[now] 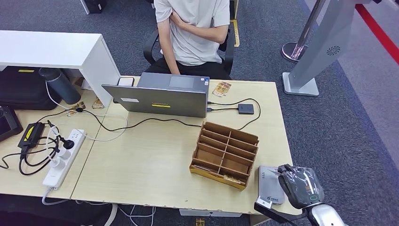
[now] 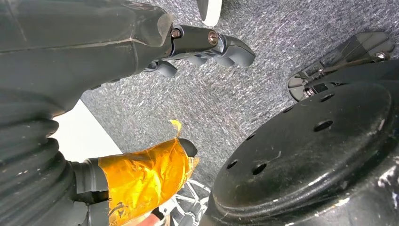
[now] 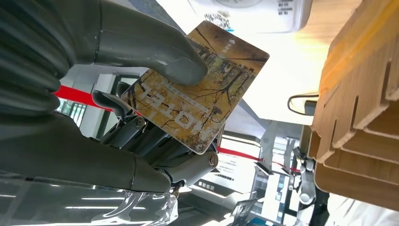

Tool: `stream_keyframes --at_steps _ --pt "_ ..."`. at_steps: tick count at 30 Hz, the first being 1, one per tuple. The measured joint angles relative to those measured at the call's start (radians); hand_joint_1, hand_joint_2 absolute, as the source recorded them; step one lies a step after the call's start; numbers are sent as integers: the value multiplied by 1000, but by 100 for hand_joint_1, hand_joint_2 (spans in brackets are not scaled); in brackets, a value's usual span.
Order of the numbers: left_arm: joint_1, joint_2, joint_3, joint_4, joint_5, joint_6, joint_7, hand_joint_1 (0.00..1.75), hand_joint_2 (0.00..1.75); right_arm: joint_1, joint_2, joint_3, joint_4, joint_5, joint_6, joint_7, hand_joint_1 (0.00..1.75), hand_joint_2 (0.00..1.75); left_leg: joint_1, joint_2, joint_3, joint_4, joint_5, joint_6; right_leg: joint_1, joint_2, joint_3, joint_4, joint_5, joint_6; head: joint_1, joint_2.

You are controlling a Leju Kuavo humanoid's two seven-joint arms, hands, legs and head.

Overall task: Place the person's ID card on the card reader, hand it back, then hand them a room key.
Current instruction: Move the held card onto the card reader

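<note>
My right hand point(image 1: 301, 186) hovers at the desk's front right corner, just right of the grey card reader point(image 1: 270, 184). In the right wrist view the same hand point(image 3: 117, 94) pinches a brown card printed "HOTEL" point(image 3: 200, 89) between thumb and fingers. Beyond the card is the pale card reader point(image 3: 249, 9). A person in a white shirt point(image 1: 193, 33) sits behind the desk with one arm folded across the chest. My left hand point(image 2: 94, 94) hangs over grey carpet with fingers apart and nothing in it; its thumb point(image 2: 141, 179) is wrapped in orange tape.
A wooden slotted card holder point(image 1: 225, 153) stands left of the reader, with a card in its front row. Behind it are an open laptop point(image 1: 162, 96), a small black box on a cable point(image 1: 245, 108) and loose cards point(image 1: 221, 88). A power strip point(image 1: 63, 157) lies at left.
</note>
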Motion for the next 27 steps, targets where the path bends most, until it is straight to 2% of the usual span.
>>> stream_keyframes --at_steps 20,27 --pt "3 10 12 0 2 7 -8 0 175 55 -1 6 -27 -46 7 64 175 175 0 0 0 0 0 0 0 0 0 0 0 0 0 0" --pt "2 12 16 0 -11 2 -8 0 175 -12 1 3 -40 -29 -2 19 175 175 0 2 0 0 0 0 0 1 0 0 0 0 0 0"
